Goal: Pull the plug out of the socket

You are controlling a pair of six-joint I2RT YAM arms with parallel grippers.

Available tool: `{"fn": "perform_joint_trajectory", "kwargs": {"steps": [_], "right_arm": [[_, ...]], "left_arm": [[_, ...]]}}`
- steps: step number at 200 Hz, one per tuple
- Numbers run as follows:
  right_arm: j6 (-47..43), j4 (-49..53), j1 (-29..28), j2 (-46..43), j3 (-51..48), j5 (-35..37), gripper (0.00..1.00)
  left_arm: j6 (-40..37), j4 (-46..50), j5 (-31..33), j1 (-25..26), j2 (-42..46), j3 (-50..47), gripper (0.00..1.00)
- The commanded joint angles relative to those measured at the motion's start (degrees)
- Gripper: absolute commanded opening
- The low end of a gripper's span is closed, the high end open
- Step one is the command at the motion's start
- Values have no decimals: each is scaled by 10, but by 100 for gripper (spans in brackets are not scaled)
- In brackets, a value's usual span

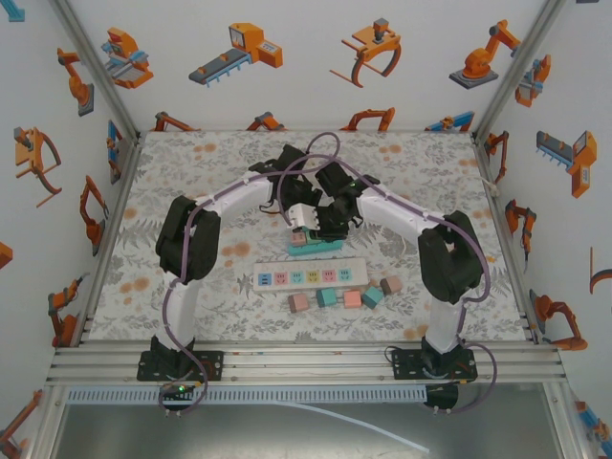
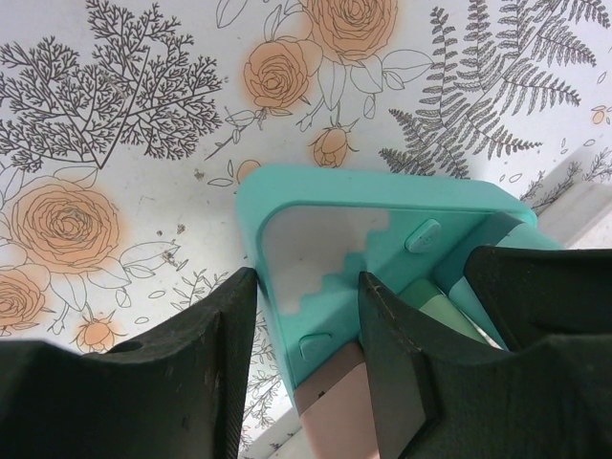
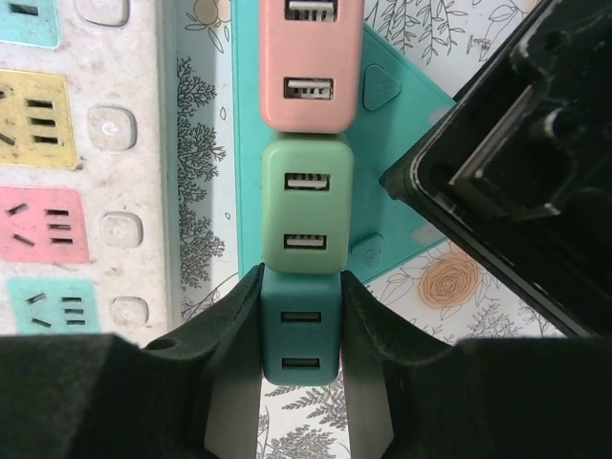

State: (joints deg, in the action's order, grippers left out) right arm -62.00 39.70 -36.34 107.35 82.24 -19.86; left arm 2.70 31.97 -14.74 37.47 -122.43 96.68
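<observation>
Inward — left gripper (image 2: 308, 287) low, seemingly astride socket (image 2: 382, 191).

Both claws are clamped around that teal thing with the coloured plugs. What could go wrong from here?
The right gripper pinches the teal plug right next to the green plug, so pulling could drag that one too, or the fingers could slip. The left gripper seems to hold just one end of the strip, which might tilt or lift with the plug. The white strip lies close by and could get bumped.

Plugs (image 3: 307, 206) in socket (image 1: 326, 249), behind power strip (image 1: 311, 276) (blocks (image 1: 353, 299) in front).
</observation>
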Motion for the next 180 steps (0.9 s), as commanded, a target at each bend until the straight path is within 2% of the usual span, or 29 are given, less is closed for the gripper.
{"fn": "perform_joint_trajectory", "kwargs": {"steps": [1,73,125,148,180], "right_arm": [[35,5,2,-56,30,-54,11],[82,-23,5,-79,41,-112,11],[91,-21,5,-115,20,-88,9],[157,-38,5,-166,-6,-77,4],[384,-108,5,-266,-68,-21,4]], "left_arm": [[-47,71,92,3,-69,-44,46],[-63,75,93,13,-80,-45,46],[-50,74,77,13,-65,-40,46],[-41,71,60,10,-42,-36,46],[-32,52,21,0,0,-37,46]]}}
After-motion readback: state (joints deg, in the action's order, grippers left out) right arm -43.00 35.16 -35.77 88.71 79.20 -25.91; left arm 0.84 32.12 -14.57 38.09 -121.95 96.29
